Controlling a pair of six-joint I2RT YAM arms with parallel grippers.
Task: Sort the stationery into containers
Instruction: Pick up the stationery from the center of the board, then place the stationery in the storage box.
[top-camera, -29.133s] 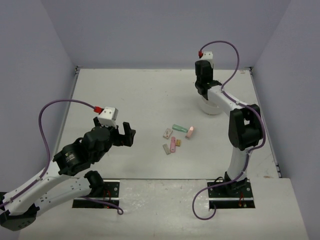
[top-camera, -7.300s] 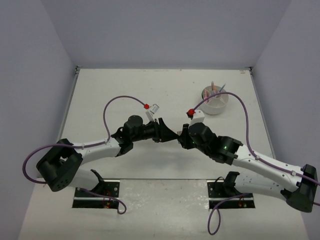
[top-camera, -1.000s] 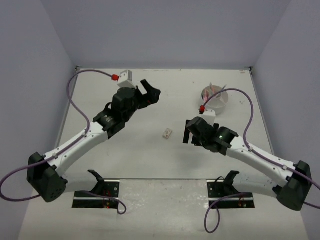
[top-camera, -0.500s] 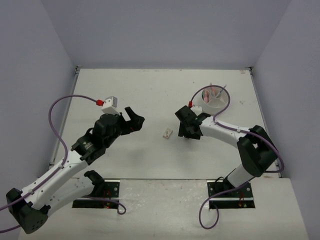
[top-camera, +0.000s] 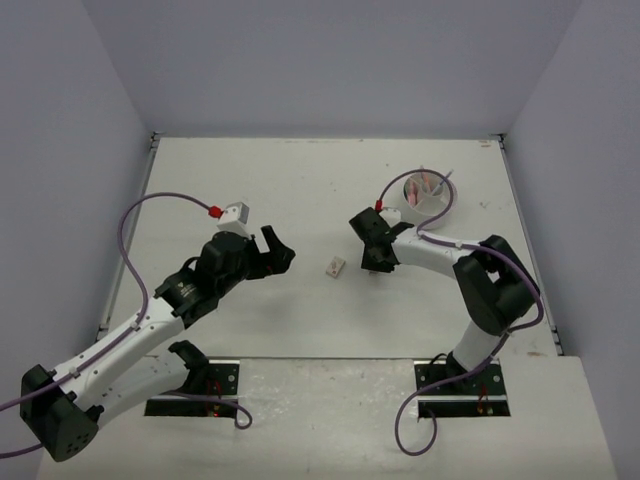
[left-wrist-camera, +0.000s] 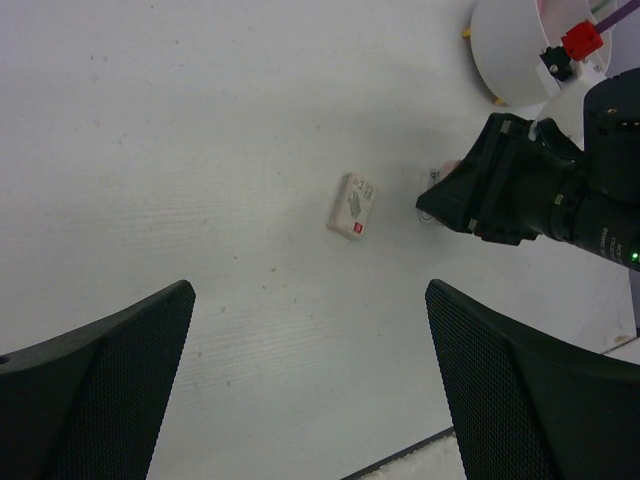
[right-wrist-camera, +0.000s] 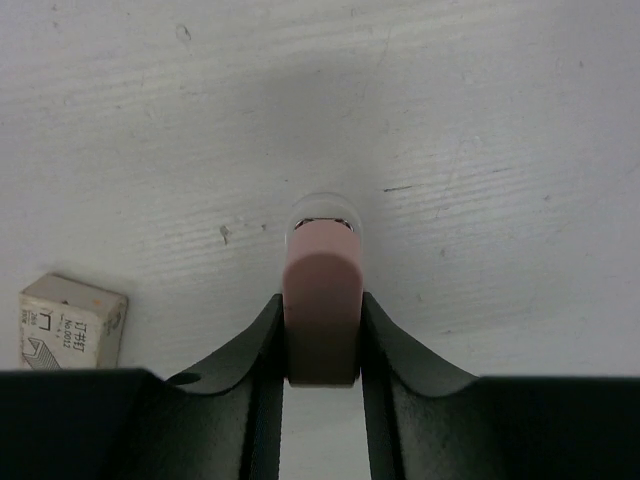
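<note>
Listing the counter (top-camera: 300, 190) item by item, we enter first the right tool (right-wrist-camera: 321, 345): clamped on a pink block (right-wrist-camera: 321, 300), one finger against each long side. The block's far end carries a clear rounded cap and points down at the counter; we cannot tell whether the cap touches the surface.

Next we enter the left tool (left-wrist-camera: 308, 292): its fingers (left-wrist-camera: 100, 380) are spread wide apart with nothing between them, and it hangs above the counter at 9 o'clock of the small box.

We record the small box (top-camera: 335, 266): cream, with a printed label and a red mark, lying flat near the counter's middle and apart from both tools. The right tool sits just beside it at 3 o'clock.

We record the white round tub (top-camera: 440, 218): at 1 o'clock on the counter in the overhead view, well apart from the small box.

Last we note the thin pens (top-camera: 433, 183): pinkish and pale, leaning upright inside the tub. Which compartment holds them we cannot make out.
</note>
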